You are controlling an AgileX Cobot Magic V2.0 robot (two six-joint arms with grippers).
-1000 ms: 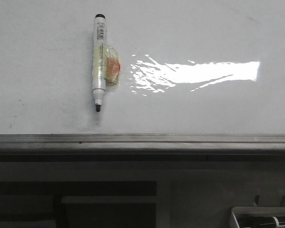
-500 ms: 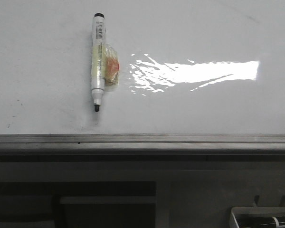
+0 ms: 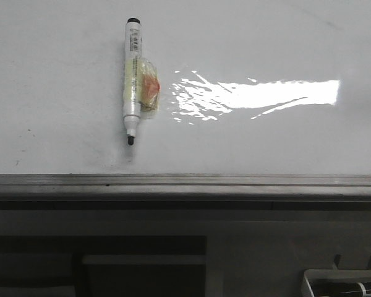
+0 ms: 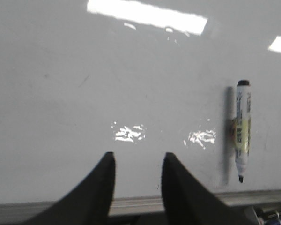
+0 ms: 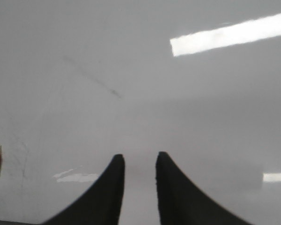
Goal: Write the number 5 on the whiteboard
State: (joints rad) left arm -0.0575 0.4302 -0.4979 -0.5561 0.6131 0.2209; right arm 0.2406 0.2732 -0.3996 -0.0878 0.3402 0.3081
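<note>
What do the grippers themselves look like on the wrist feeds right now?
Only the fingers show. The left gripper has two matte black fingers, broad at the base, curving to narrow tips. The right gripper looks the same. No cables, markings or sleeves are visible.

We are seeing a glossy white whiteboard carrying faint grey smudges, a bright white glare patch and a grey metal edge strip. The marker is showing white, black-tipped, barcode-printed, wrapped in yellowish tape with an orange-red blotch. Both claws are showing black.
</note>
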